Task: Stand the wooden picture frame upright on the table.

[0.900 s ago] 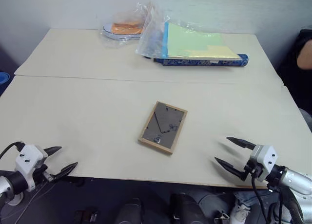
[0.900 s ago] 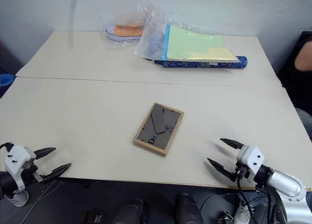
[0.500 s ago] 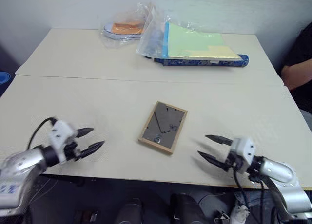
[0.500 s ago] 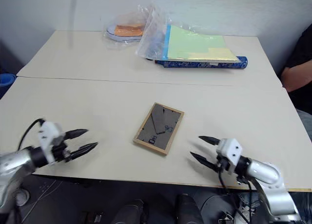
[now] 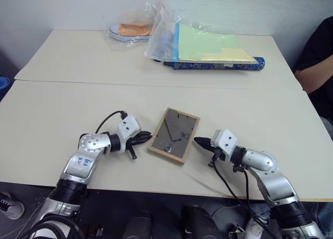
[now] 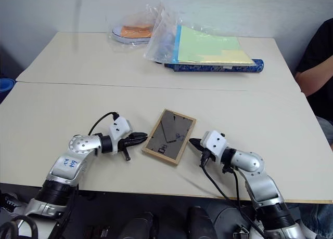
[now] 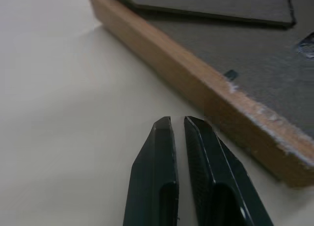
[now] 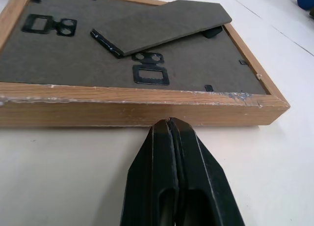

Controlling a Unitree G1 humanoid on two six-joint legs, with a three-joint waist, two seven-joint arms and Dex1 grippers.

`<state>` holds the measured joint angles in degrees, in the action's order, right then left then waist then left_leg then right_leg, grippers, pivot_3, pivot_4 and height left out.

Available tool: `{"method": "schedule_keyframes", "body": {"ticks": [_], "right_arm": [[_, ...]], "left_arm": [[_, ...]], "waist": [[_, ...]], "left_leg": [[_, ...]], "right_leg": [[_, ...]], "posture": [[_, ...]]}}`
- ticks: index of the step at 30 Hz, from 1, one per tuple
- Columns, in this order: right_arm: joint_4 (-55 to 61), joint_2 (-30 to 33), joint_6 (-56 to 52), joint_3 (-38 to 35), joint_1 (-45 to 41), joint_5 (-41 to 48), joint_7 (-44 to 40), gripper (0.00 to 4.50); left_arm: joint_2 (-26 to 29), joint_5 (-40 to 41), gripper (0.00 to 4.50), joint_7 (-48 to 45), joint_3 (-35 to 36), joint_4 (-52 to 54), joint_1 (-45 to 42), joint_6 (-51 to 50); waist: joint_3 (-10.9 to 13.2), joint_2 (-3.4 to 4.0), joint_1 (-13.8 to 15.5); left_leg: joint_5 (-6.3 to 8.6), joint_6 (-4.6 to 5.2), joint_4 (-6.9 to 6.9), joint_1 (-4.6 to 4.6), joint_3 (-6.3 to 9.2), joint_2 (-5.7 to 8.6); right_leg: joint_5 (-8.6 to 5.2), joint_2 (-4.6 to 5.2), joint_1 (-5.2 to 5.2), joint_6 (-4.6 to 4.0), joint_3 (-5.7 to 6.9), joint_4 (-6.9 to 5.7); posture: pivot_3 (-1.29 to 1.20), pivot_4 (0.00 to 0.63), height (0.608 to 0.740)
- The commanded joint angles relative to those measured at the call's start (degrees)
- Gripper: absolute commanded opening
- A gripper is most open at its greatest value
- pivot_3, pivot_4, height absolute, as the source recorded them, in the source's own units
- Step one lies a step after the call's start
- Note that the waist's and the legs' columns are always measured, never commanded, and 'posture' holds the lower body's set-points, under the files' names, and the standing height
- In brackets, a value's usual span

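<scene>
Wooden picture frame face-down on table — left tool and right tool both pinched together, flanking its long edges, likely to squeeze and tip it up.

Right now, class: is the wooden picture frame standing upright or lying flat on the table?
Lying flat. The wooden picture frame rests face down on the table, its dark grey back and easel stand facing up.

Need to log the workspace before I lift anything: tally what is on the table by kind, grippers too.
Wooden picture frame, lying face down on the table: 1
Plastic-wrapped folders: 1 bundle
Blue patterned roll: 1
Bagged round thing with orange top: 1
Grippers, left gripper and right gripper, one on each side of the frame: 2
Total: 6
</scene>
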<state>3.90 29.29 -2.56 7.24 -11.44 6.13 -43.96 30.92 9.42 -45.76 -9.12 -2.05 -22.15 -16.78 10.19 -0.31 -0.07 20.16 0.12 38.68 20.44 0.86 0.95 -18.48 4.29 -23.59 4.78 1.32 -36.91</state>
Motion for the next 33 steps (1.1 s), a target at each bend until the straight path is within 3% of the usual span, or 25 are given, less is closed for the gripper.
{"method": "schedule_keyframes", "body": {"ticks": [1,10,13,17,19,21,23,25,33], "right_arm": [[0.40,-0.60,0.52,-0.01,-2.13,0.17,0.00,0.03],[-1.50,1.06,0.89,-1.17,-3.71,0.51,-2.14,0.03],[0.84,3.47,-0.10,-2.88,-1.86,1.49,-3.57,0.00],[4.71,7.27,-2.30,-4.10,0.91,2.93,-5.99,0.00],[5.86,8.38,-2.89,-3.61,1.56,2.75,-6.86,0.00],[6.71,8.87,-3.42,-2.88,1.81,2.50,-7.42,0.00],[7.21,8.55,-4.07,-2.06,1.81,2.11,-7.32,0.00],[7.45,8.04,-4.47,-1.28,1.69,1.46,-6.88,0.00],[8.43,7.18,-6.15,0.87,0.44,0.23,-6.03,0.00]], "left_arm": [[-0.69,0.90,0.43,-2.42,-1.88,4.57,1.13,-0.58],[0.69,0.51,0.43,1.01,2.69,7.93,4.87,-5.05],[3.63,6.47,1.05,0.35,7.99,10.92,5.80,-17.85],[10.72,25.18,2.20,-5.30,13.64,15.94,3.20,-54.83],[8.90,28.92,2.88,-3.33,17.10,14.54,-1.42,-67.85],[7.51,32.81,3.46,0.54,17.32,10.16,-5.61,-74.61],[6.53,39.30,4.10,5.46,15.15,4.39,-8.89,-75.72],[4.18,43.85,4.46,11.21,14.21,0.35,-11.42,-75.72],[-3.12,54.98,4.46,30.08,9.64,-8.72,-15.65,-75.72]], "waist": [[0.00,0.00,-0.01],[0.00,0.00,-0.05],[0.00,0.00,-0.11],[0.00,0.00,-0.17],[0.00,0.01,-0.14],[0.01,-0.01,0.27],[0.00,-0.02,0.19],[0.00,-0.02,0.11],[-0.03,0.01,0.47]], "left_leg": [[0.00,0.00,0.02,0.00,0.00,0.00],[0.01,0.01,0.06,0.00,0.01,-0.01],[0.01,0.01,0.08,0.00,0.01,-0.03],[0.03,0.03,0.06,0.00,0.05,-0.06],[0.04,0.06,0.06,-0.01,0.07,-0.05],[0.06,0.08,0.17,0.01,0.11,-0.03],[0.07,0.09,0.34,0.15,0.26,0.00],[0.07,0.09,0.34,0.15,0.26,0.02],[0.08,0.06,0.42,0.05,0.26,0.15]], "right_leg": [[0.00,0.01,0.00,0.00,-0.01,0.00],[0.00,0.01,0.00,0.00,-0.02,0.01],[0.00,0.00,-0.01,0.00,-0.02,0.01],[0.00,0.00,0.02,0.00,-0.03,-0.05],[0.00,0.01,0.07,0.00,-0.04,-0.09],[0.00,0.00,0.10,0.00,-0.03,-0.12],[0.00,-0.02,0.09,0.00,-0.02,-0.14],[0.01,-0.01,0.08,0.01,-0.05,-0.20],[0.01,0.10,0.12,0.03,-0.05,-0.08]], "posture": [[0.00,0.150,0.740],[0.00,0.150,0.740],[0.00,0.150,0.740],[0.00,0.150,0.740],[0.00,0.150,0.740],[0.00,0.150,0.740],[0.00,0.150,0.740],[0.00,0.150,0.740],[0.00,0.150,0.740]]}}
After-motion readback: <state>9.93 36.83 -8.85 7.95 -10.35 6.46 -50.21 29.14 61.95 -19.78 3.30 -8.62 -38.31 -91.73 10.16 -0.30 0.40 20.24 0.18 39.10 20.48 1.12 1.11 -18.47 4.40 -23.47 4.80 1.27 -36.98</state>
